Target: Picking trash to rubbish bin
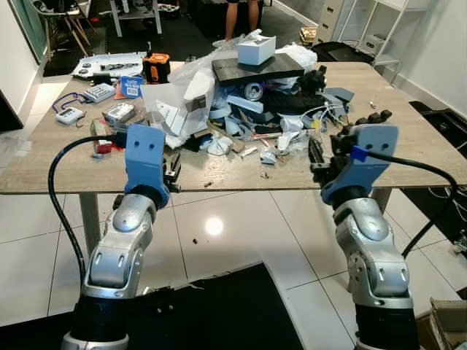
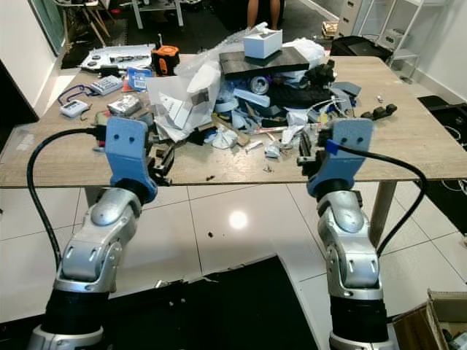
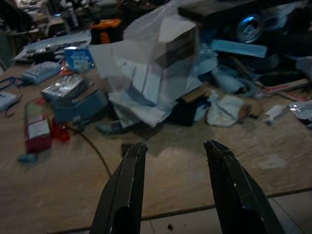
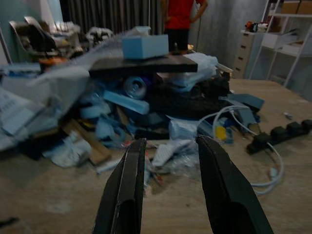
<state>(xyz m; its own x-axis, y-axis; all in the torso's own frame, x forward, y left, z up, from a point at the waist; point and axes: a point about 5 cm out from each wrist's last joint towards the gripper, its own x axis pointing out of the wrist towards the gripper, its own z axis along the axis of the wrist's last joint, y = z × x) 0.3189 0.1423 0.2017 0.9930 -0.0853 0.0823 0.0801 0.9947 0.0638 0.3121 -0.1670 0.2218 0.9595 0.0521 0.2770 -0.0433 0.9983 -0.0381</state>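
Trash (image 1: 255,117) lies heaped across the middle of a wooden table (image 1: 44,171), beyond both sets of fingertips. The heap is mixed: crumpled white paper (image 1: 219,146), torn pale-blue foam or card strips (image 1: 244,103), a drink can (image 1: 253,90) lying on its side with its end facing the robot, loose white cable (image 4: 243,117), and clear plastic film (image 1: 197,69). A dark flat board (image 1: 257,68) rests on top of the heap, and a small white box (image 1: 256,49) stands on the board.

Containers: a translucent white plastic bag (image 3: 156,63) stands on the side of the heap nearer the left gripper, holding a box with dark print seen through the film; what else it holds cannot be made out.

Left gripper (image 3: 175,148): fingers spread apart, holding nothing, tips over the bare near edge of the table. The bag is straight ahead of the fingertips, well apart from them. A thin dark cord (image 3: 92,148) runs on the tabletop just beyond the tips.

Right gripper (image 4: 168,144): fingers likewise parted and empty, hovering over the near table edge. Scraps of crumpled paper and film (image 4: 170,151) lie just ahead, between the two fingers in the wrist view. A black power strip (image 4: 282,132) sits off to the outer side of the fingers.

Beyond the left fingers, at the far side of the table: a calculator (image 1: 98,92), a blue packet (image 1: 131,86), an orange and black tape measure (image 1: 156,68).

A person in a red top (image 4: 183,19) stands behind the table. White tiled floor (image 1: 241,233) shows under the table.
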